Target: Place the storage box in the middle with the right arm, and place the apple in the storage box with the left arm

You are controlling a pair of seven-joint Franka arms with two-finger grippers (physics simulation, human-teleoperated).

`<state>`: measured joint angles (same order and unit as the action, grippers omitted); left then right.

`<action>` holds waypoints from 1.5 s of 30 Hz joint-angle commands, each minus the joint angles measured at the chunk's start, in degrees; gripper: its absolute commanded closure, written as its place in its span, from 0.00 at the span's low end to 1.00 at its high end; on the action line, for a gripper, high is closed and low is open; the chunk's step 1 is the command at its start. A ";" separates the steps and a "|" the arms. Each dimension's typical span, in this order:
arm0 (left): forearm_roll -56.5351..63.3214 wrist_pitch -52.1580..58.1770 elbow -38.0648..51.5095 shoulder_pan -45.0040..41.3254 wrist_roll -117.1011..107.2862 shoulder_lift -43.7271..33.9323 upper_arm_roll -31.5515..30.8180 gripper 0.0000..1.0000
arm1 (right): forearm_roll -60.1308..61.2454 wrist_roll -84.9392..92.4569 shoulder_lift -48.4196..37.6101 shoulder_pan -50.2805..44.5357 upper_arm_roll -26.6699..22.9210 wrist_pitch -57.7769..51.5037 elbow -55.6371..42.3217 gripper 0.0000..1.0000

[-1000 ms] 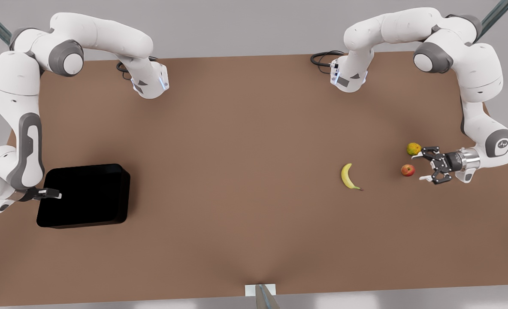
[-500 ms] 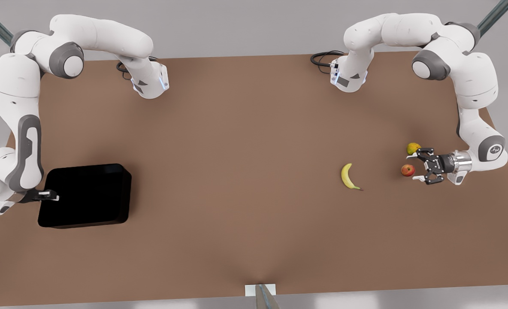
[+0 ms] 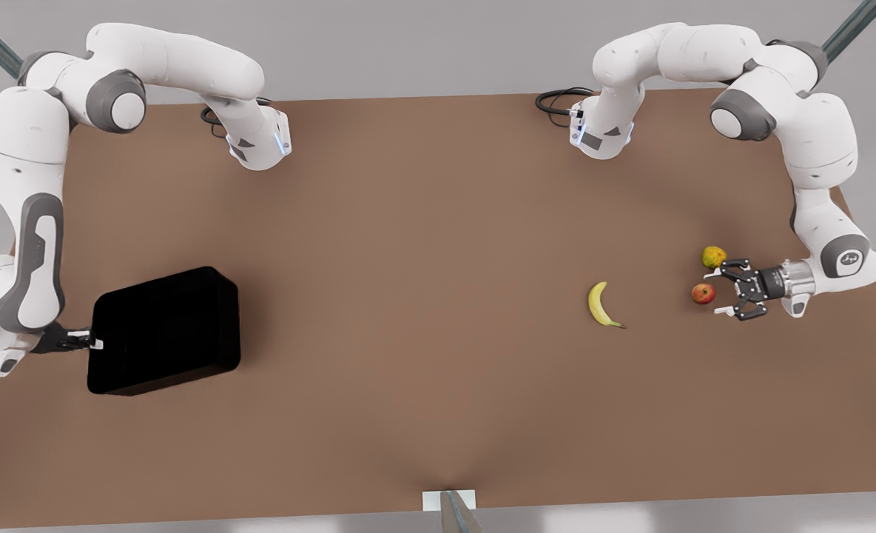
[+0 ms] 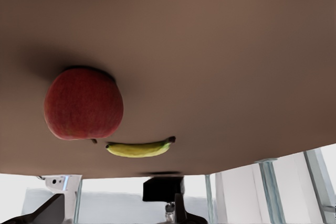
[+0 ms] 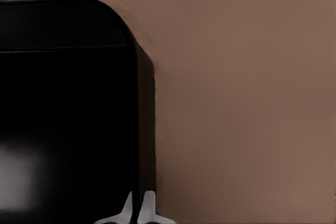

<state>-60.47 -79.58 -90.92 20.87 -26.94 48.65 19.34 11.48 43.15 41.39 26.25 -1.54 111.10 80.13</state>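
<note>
While pinching the wall of the large black rectangular storage box (image 3: 164, 331) at lower left of the front view, the right gripper (image 3: 86, 341) is gripping it, fingers clamped. Left gripper (image 3: 722, 292) is hovering fingers apart just beside the small red apple (image 3: 702, 294) at right, near a yellow banana (image 3: 599, 304).

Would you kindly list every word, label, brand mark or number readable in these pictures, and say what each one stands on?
No text can be read.
A round emblem on the left arm's grey wrist joint, behind the left gripper beside the small red apple: too small to read.
The large black storage box, clamped at its wall by the right gripper: no label.
The brown table: no markings.
</note>
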 commanded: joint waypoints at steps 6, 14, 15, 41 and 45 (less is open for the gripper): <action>-1.06 -1.46 -0.04 0.04 0.66 1.18 -0.18 0.00 | 1.44 -5.97 -0.35 -6.02 6.19 -5.19 -6.12 0.79; -0.35 -0.76 -0.66 0.04 4.26 2.94 0.26 0.00 | 1.53 -15.55 -0.53 -23.87 6.19 -11.17 -12.28 0.79; -0.35 -0.84 -0.57 0.04 4.70 3.38 0.43 0.00 | 0.56 -15.81 -0.61 -26.24 6.02 -11.17 -12.45 0.79; -0.70 -2.08 -0.39 0.22 5.85 6.02 1.40 0.54 | -5.33 -37.00 3.96 -45.06 9.53 0.35 -19.40 0.00; -0.53 -1.72 0.75 0.13 3.30 4.96 1.22 0.59 | -5.24 -39.45 -2.89 -43.74 8.39 -12.91 -26.34 0.00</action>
<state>-62.32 -81.40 -89.55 21.08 -25.13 53.29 20.54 7.99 1.49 37.15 -16.82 7.02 95.03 53.79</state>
